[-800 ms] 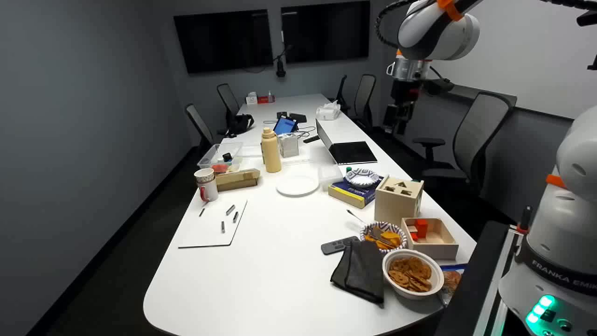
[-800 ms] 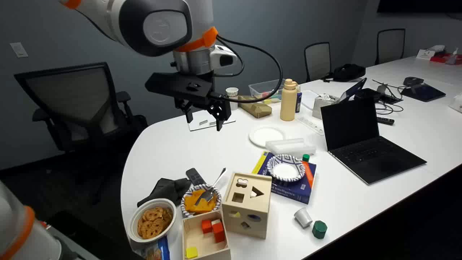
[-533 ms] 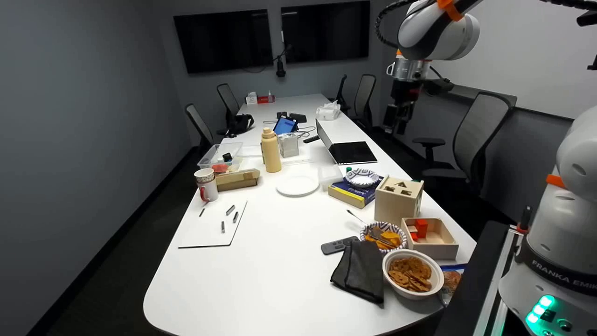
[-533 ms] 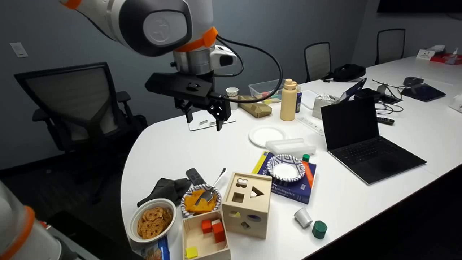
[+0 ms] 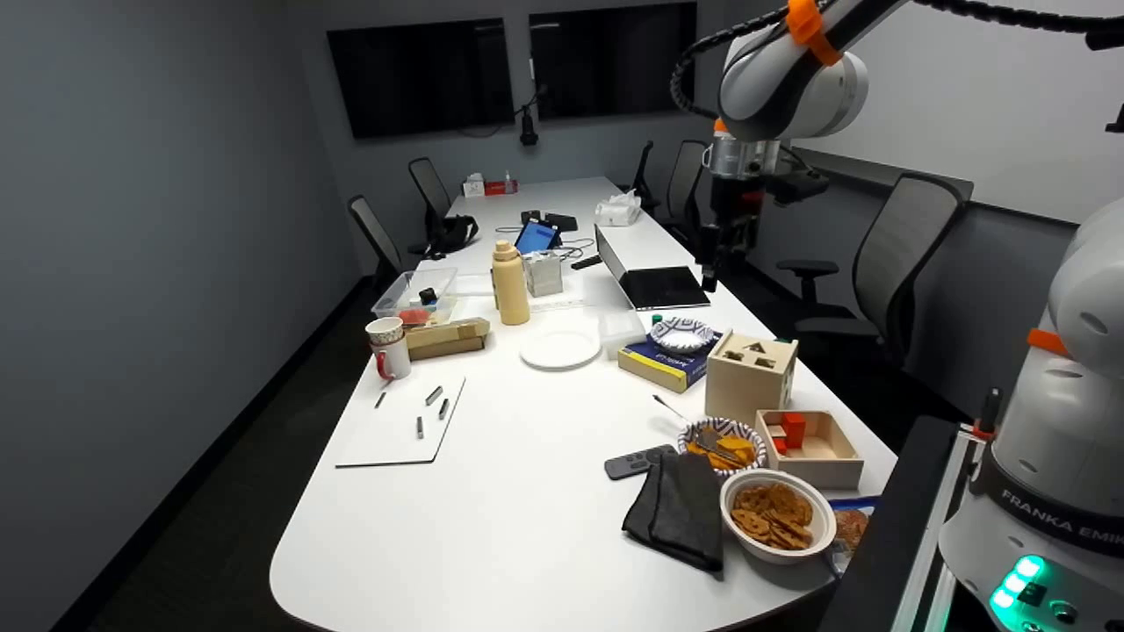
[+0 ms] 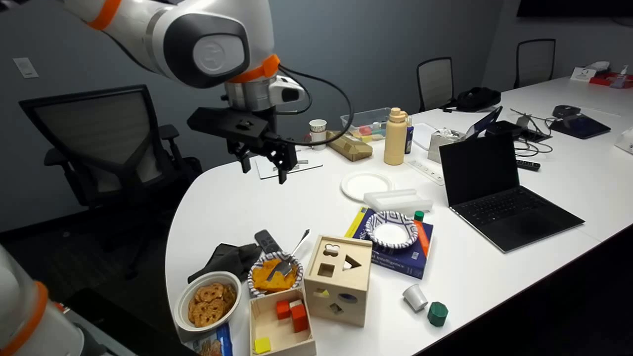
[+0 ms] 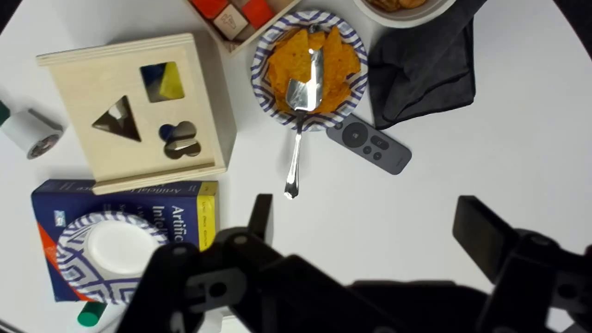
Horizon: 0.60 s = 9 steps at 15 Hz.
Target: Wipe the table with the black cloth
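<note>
The black cloth (image 5: 676, 513) lies folded on the white table (image 5: 492, 535) near its rounded end. It also shows in an exterior view (image 6: 228, 261), partly behind the pretzel bowl. In the wrist view the cloth (image 7: 428, 69) is at the upper right, with part of it under or behind the bowl. My gripper (image 6: 264, 174) hangs above the table, pointing down, well apart from the cloth. In the wrist view the gripper (image 7: 367, 217) is wide open, with only bare tabletop between its fingers.
Close to the cloth are a remote (image 7: 370, 144), a chip bowl (image 7: 358, 88) with a spoon-like utensil (image 7: 296, 162), and the pretzel bowl (image 5: 778, 516). A wooden shape box (image 6: 339, 282), an open tray (image 6: 282, 324) and a book (image 6: 398, 262) stand nearby. A laptop (image 6: 514, 217) is farther along.
My arm and gripper have moved lower and to the left in both exterior views, mostly in the last half second. The cloth and the other objects have not moved.
</note>
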Motion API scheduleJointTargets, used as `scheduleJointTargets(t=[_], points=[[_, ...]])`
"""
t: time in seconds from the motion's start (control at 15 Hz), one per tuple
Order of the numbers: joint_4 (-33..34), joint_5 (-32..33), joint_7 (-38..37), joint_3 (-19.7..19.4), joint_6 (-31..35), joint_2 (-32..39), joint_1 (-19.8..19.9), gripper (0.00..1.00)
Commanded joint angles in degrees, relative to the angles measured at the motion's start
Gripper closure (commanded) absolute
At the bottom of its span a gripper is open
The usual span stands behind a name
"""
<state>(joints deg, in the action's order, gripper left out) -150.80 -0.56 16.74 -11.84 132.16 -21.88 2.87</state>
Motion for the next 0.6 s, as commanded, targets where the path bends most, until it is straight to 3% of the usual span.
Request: scheduleJointTargets(t=[0.0, 0.07, 0.13, 0.27, 0.33, 0.53], points=[[-3.6, -1.6, -15.6, 11.4, 4.3, 4.4, 0.7, 0.0], [-4.3, -2.5, -20.4, 13.6, 4.7, 5.6, -0.9, 0.0], [-4.8, -4.2, -25.1, 18.5, 4.6, 7.2, 0.7, 0.0], [-5.2, -6.9, -34.7, 23.3, 4.9, 10.7, -1.0, 0.0], [-4.9, -8.1, -39.5, 22.6, 6.1, 13.2, -4.6, 0.0], [-3.6, -10.7, -48.5, 24.4, 11.2, 20.6, -7.1, 0.0]])
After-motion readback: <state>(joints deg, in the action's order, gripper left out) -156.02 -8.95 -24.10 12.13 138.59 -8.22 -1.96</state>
